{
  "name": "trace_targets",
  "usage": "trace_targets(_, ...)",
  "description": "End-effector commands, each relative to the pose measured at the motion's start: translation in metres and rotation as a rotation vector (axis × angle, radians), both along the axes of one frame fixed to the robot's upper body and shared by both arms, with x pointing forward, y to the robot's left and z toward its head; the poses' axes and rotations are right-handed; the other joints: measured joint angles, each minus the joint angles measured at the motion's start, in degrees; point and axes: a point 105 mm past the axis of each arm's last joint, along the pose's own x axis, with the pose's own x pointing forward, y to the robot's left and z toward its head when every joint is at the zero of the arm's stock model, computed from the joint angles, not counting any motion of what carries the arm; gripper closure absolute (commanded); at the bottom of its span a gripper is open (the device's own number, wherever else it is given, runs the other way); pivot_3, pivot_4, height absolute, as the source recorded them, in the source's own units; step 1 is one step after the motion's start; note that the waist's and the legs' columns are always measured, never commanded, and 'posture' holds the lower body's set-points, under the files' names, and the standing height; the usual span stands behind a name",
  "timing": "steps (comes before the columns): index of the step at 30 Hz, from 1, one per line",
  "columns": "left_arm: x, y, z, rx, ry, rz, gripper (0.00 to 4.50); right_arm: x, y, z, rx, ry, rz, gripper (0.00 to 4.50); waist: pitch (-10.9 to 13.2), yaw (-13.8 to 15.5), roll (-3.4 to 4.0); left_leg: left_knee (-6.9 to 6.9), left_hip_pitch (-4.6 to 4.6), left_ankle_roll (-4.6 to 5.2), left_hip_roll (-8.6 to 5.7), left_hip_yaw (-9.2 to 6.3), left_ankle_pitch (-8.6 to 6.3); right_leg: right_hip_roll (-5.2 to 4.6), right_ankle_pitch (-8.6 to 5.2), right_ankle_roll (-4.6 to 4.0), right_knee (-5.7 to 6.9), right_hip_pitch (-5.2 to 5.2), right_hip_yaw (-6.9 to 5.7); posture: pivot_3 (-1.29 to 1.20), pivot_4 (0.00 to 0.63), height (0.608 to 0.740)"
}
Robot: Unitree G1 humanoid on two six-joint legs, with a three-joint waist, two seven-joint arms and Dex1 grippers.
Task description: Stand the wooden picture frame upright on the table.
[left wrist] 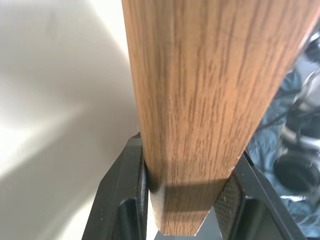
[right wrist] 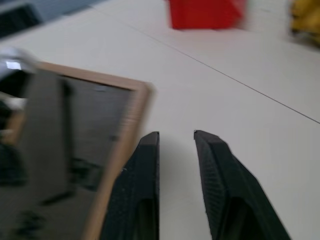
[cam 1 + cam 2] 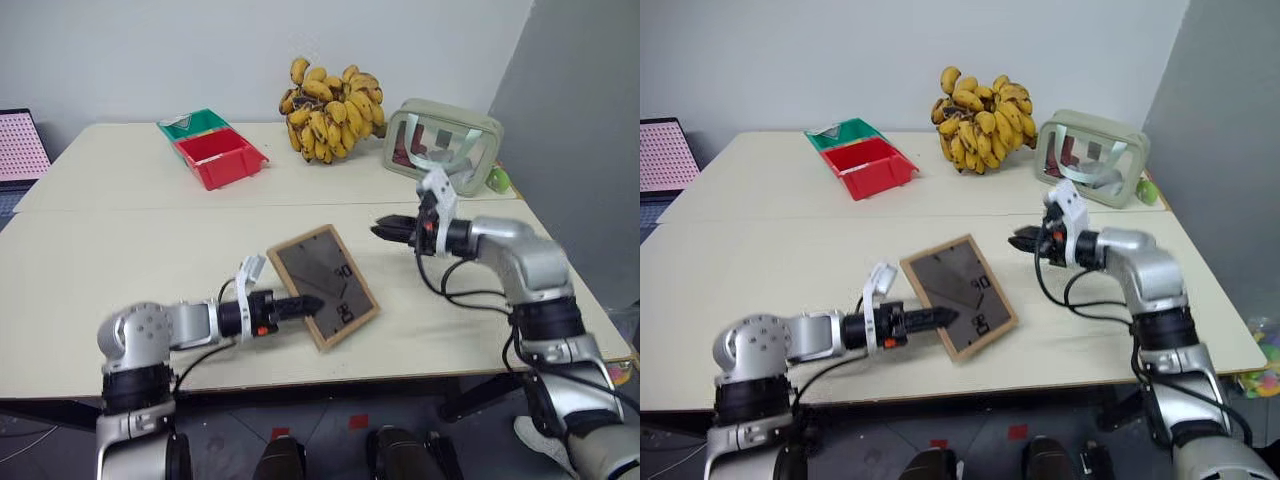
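While the left tool (image 3: 312, 306) pinches its near edge, the wooden picture frame (image 3: 324, 285) sits tilted near the counter's (image 3: 120, 250) front edge, long side slanting toward the far left. Its smooth light wood rims a dark face; the picture is hard to make out. Beyond, the right tool (image 3: 381, 229) hovers with parted fingers, holding nothing.

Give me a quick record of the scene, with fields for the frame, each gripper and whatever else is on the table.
wooden picture frame: tilted, back panel showing, lifted off the table
left gripper: shut on the frame's edge
right gripper: open, holding nothing, beside the frame
other items: red bin, green bin, bananas, pale green pouch
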Motion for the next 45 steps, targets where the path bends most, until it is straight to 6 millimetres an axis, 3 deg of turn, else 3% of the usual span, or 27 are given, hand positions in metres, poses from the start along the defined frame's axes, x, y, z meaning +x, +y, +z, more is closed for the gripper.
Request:
trace_targets(1,0.012,-0.002,0.043,-0.043,-0.187,-0.049,3.14,-0.019,0.015,0.025,0.032,0.002,0.212,2.43,0.0,0.1,0.0,-0.06,-0.04,0.09,0.01,-0.01,-0.06,0.02,-0.02,0.02,-0.04,-0.02,-0.01,0.0,0.15,0.74)
trace_targets(5,0.018,-0.003,0.055,-0.042,-0.241,-0.075,3.14,-0.011,0.033,0.023,-0.011,-0.05,0.219,1.5,0.0,0.1,0.01,-0.06,-0.25,0.25,0.0,0.05,-0.19,0.02,-0.06,0.36,-0.06,-0.21,0.03,0.0,0.15,0.74)
trace_targets(10,0.021,-0.005,0.05,0.003,-0.265,-0.094,3.14,-0.007,0.06,0.017,-0.111,-0.217,0.216,0.29,0.0,0.1,0.02,-0.04,-0.69,0.24,-0.01,0.14,-0.23,0.0,-0.1,0.43,0.03,-0.75,0.14,0.0,0.15,0.74)
trace_targets(15,0.028,-0.005,0.052,0.005,-0.284,-0.084,3.14,-0.02,0.075,0.014,-0.113,-0.275,0.25,0.29,0.0,0.4,0.02,0.03,-0.85,0.22,-0.04,0.18,-0.22,-0.05,-0.09,0.43,0.31,-1.02,0.18,0.0,0.15,0.74)
trace_targets(18,0.03,-0.002,0.053,0.0,-0.285,-0.076,3.14,-0.043,0.067,0.016,-0.064,-0.198,0.369,0.29,0.0,0.7,0.01,0.09,-0.83,0.22,-0.05,0.14,-0.22,-0.05,-0.1,0.42,0.49,-1.02,0.15,0.0,0.15,0.74)
trace_targets(22,0.026,-0.001,0.048,0.001,-0.269,-0.089,3.14,-0.057,0.04,0.023,-0.021,-0.093,0.429,0.29,0.1,0.6,-0.01,0.29,-0.78,0.21,-0.1,0.14,-0.21,-0.1,-0.1,0.42,0.71,-1.0,0.16,0.0,0.15,0.74)
trace_targets(28,0.018,-0.003,0.044,-0.04,-0.22,-0.105,3.14,-0.045,-0.003,0.017,-0.104,-0.099,0.312,0.29,0.1,0.3,-0.01,0.32,-0.58,0.23,-0.04,0.15,-0.2,-0.03,-0.12,0.38,0.84,-0.92,0.18,0.0,0.15,0.74)
trace_targets(30,0.009,-0.003,0.042,-0.087,-0.165,-0.127,3.14,-0.03,-0.03,0.015,-0.178,-0.256,0.201,0.29,0.1,0.3,-0.01,0.31,-0.58,0.23,-0.03,0.16,-0.2,-0.01,-0.12,0.38,0.82,-0.93,0.2,0.0,0.15,0.74)
trace_targets(32,0.001,-0.002,0.042,-0.147,-0.076,-0.149,3.14,-0.016,-0.053,0.013,-0.32,-0.594,0.101,0.29,0.1,0.4,-0.03,0.3,-0.6,0.23,-0.04,0.21,-0.21,-0.02,-0.13,0.39,0.75,-0.92,0.23,0.0,0.15,0.74)
trace_targets(36,-0.012,-0.003,0.038,-0.199,0.074,-0.224,3.14,-0.007,-0.081,-0.002,-0.615,-1.184,0.086,0.29,0.1,0.3,-0.09,0.29,-0.63,0.23,-0.06,0.3,-0.21,-0.03,-0.13,0.44,0.72,-0.95,0.29,0.0,0.15,0.74)
trace_targets(40,-0.02,-0.005,0.037,-0.24,0.166,-0.285,3.14,-0.02,-0.07,0.0,-0.58,-1.562,0.19,0.29,0.2,-0.5,-0.13,0.3,-0.5,0.22,-0.06,0.34,-0.2,-0.02,-0.12,0.45,0.81,-0.95,0.38,0.0,0.15,0.74)
trace_targets(45,-0.021,-0.012,0.041,-0.268,0.205,-0.304,3.14,-0.024,-0.041,-0.006,-0.504,-1.7,0.27,0.29,0.2,-1.1,-0.15,0.29,-0.41,-0.02,-0.05,0.29,-0.06,-0.02,-0.09,0.41,0.99,-0.92,0.44,0.0,0.15,0.74)
